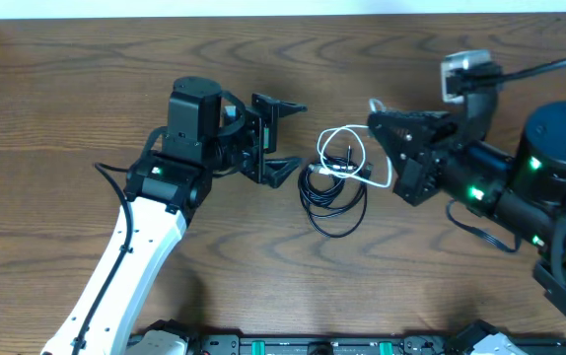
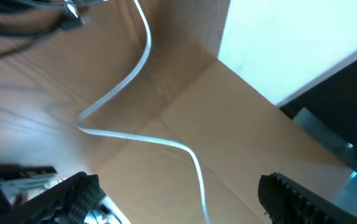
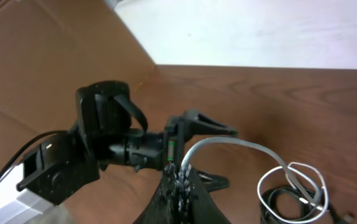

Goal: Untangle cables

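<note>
The white cable (image 1: 343, 140) hangs in loops above the table's middle, over the coiled black cables (image 1: 334, 197). My right gripper (image 1: 375, 120) is shut on one end of the white cable and holds it just right of the loops. In the right wrist view the white cable (image 3: 247, 144) comes out from between the closed fingers (image 3: 181, 172) and runs to its loops above the black coil (image 3: 284, 204). My left gripper (image 1: 293, 136) is open, just left of the pile. In the left wrist view the white cable (image 2: 142, 50) runs down between the open jaws (image 2: 178, 186); black cable (image 2: 10, 28) shows top left.
The wooden table (image 1: 86, 79) runs to a pale back edge (image 1: 263, 8). A black rail (image 1: 313, 345) lies along the front edge. Thick black arm wires (image 1: 480, 232) hang by the right arm.
</note>
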